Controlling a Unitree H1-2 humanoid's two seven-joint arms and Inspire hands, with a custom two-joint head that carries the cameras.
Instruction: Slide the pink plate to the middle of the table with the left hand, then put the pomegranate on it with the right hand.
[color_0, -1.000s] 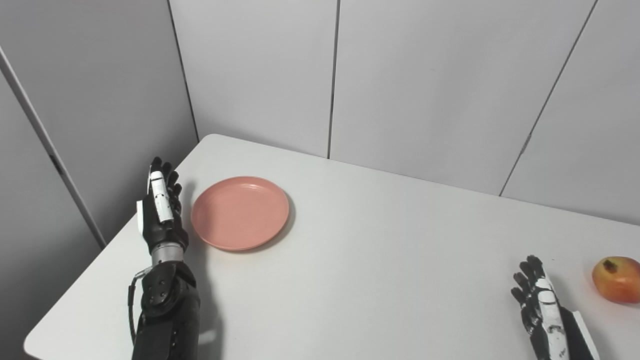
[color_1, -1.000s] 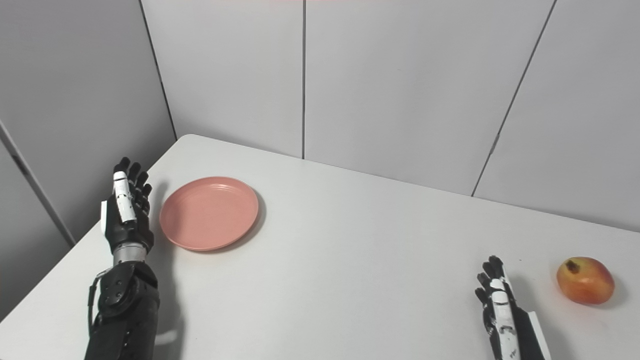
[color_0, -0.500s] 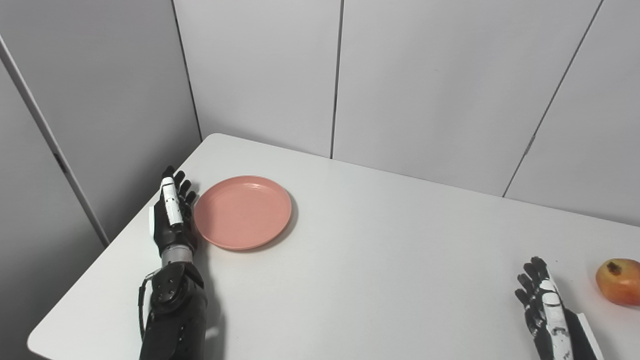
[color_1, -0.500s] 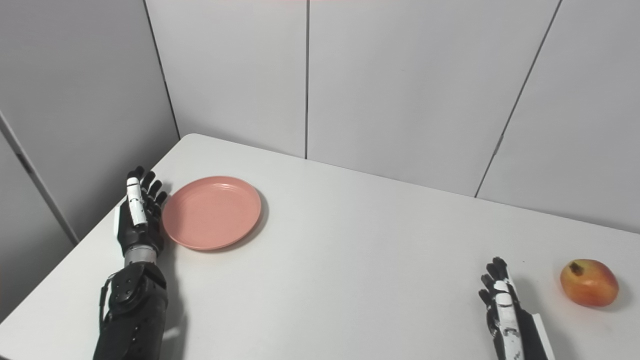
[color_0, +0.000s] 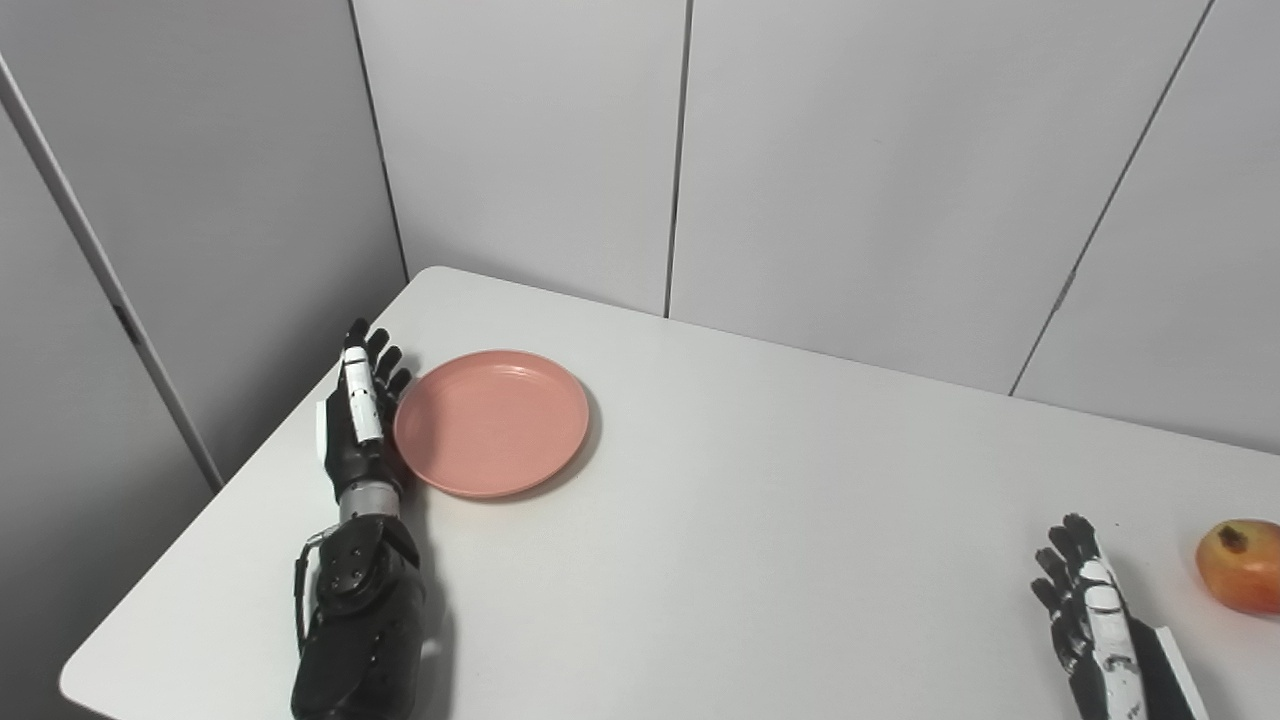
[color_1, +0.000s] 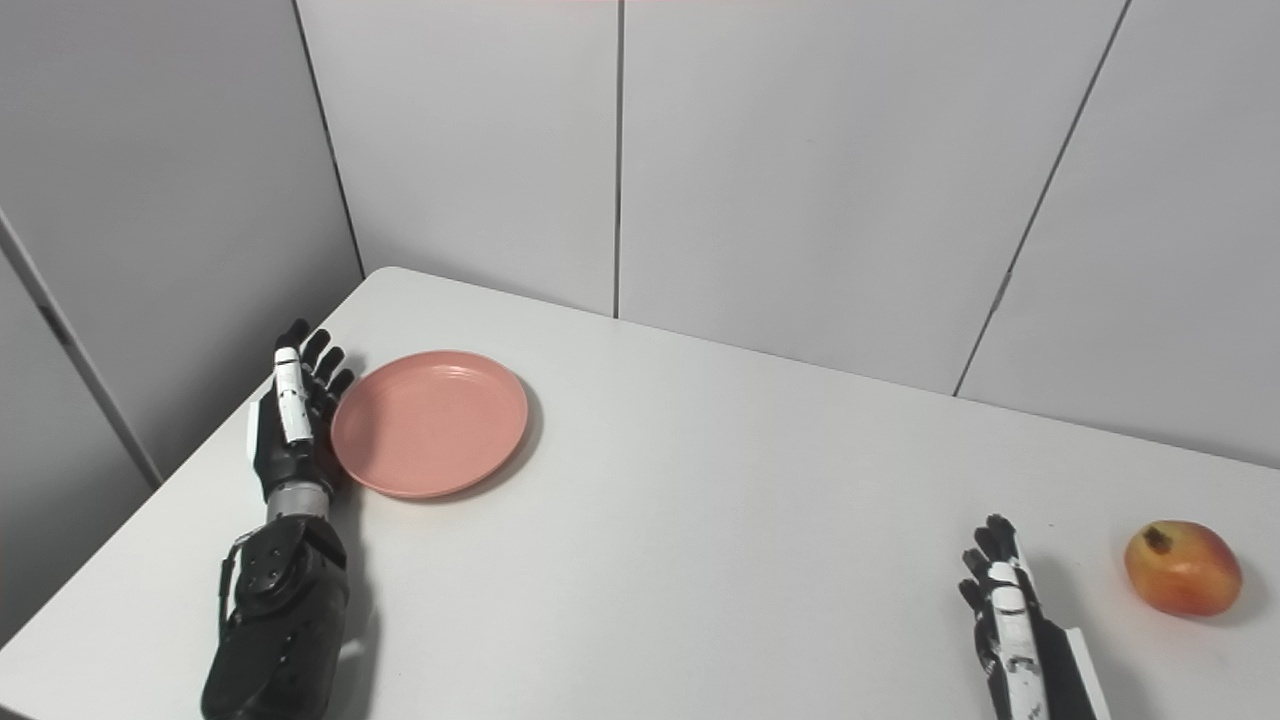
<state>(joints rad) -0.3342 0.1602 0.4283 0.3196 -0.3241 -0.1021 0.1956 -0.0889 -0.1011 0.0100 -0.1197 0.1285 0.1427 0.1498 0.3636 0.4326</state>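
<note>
Left eye view: left hand (color_0: 358, 420) stands edge-on on the table (color_0: 760, 500), fingers straight and spread, empty, against the left rim of the plate (color_0: 491, 421); contact cannot be confirmed. Plate sits near the table's left end. Right hand (color_0: 1090, 600) is at the bottom edge, fingers extended and apart, empty.

Right eye view: pomegranate (color_1: 1183, 567) lies on the table near the right hand (color_1: 1000, 600), not touching it. Left forearm rests low over the table.

White surface (color_0: 760, 520) with a rounded far-left corner, grey wall panels (color_0: 860, 170) behind it, dark vertical seams (color_0: 678, 160) between panels
</note>
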